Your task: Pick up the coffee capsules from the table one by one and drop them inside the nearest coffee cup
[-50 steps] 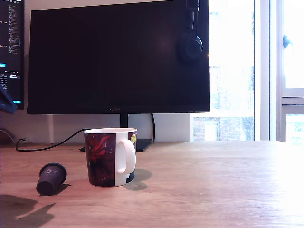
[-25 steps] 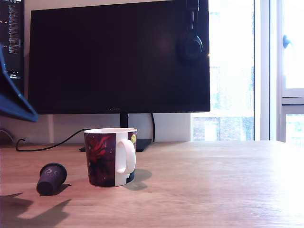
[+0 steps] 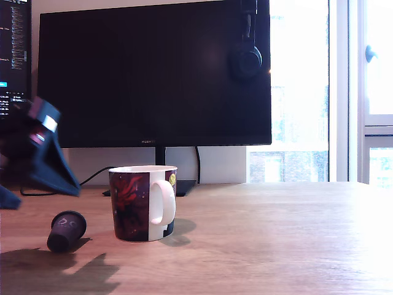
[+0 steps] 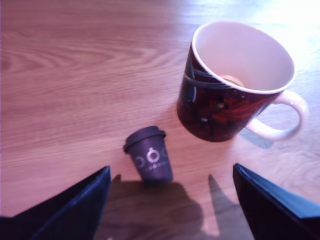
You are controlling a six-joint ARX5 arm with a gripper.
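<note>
Wrist view, dark capsule (image 4: 148, 159) between spread claw (image 4: 172, 205) fingers, beside cup (image 4: 227, 95)

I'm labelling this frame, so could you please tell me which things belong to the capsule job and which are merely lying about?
Job:
- dark purple tapered capsule, lying on its side
- red-and-black printed ceramic mug, something pale inside
- light brown wooden table
- open dark blue gripper

Lying about:
- large black monitor
- black headphones
- black cable
</note>
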